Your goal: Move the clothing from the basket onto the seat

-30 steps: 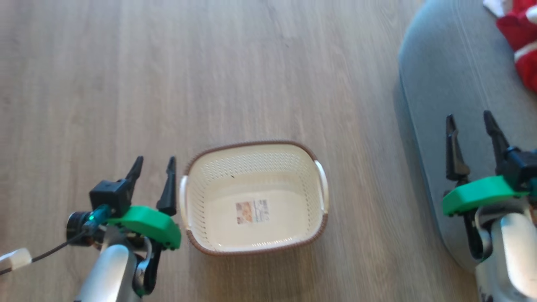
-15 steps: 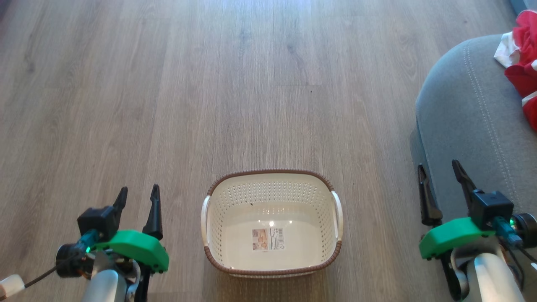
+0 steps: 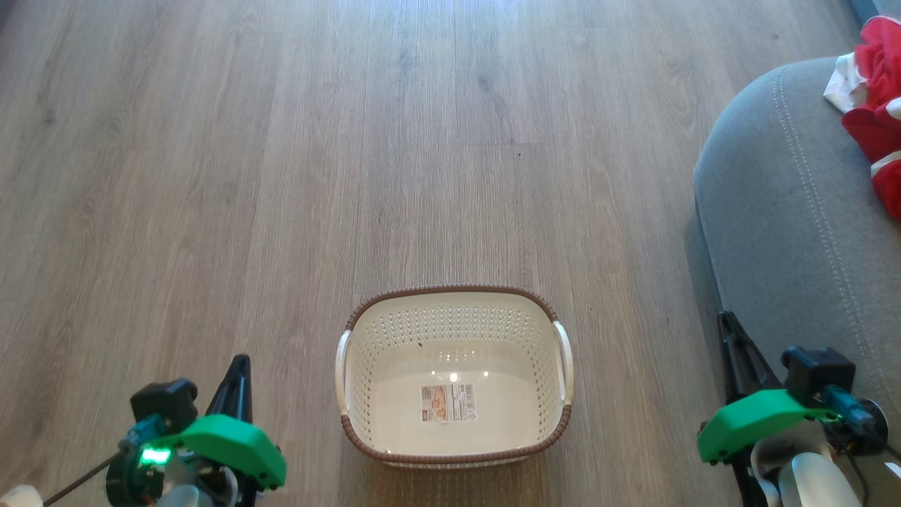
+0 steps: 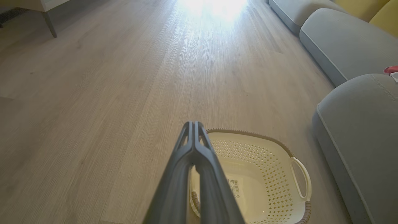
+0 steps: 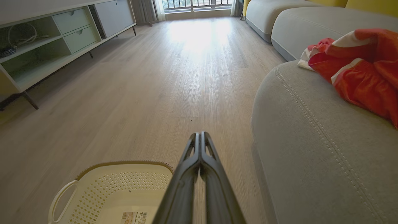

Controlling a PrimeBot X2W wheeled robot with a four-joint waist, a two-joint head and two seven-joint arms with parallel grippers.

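The cream basket (image 3: 549, 313) with its brown rim sits on the wood floor at bottom centre, holding nothing but a paper label (image 3: 448, 403). The red clothing (image 3: 876, 116) with white stripes lies on the grey seat (image 3: 774, 211) at the right edge; in the right wrist view the clothing (image 5: 363, 68) rests on the seat (image 5: 311, 149). A white cloth edge (image 3: 839, 83) sticks out beside it. My left gripper (image 3: 239, 367) is shut, left of the basket. My right gripper (image 3: 725, 325) is shut, by the seat's front edge. Both hold nothing.
Wood floor (image 3: 352, 141) stretches ahead of the basket. A low cabinet with drawers and open shelves (image 5: 46, 40) runs along the left in the right wrist view. More grey sofa cushions (image 4: 342, 40) and a yellow backrest (image 4: 382, 12) lie further along the right.
Both grippers have closed from open and dropped lower in the head view. The camera swung earlier, then settled; basket and clothing stay put.
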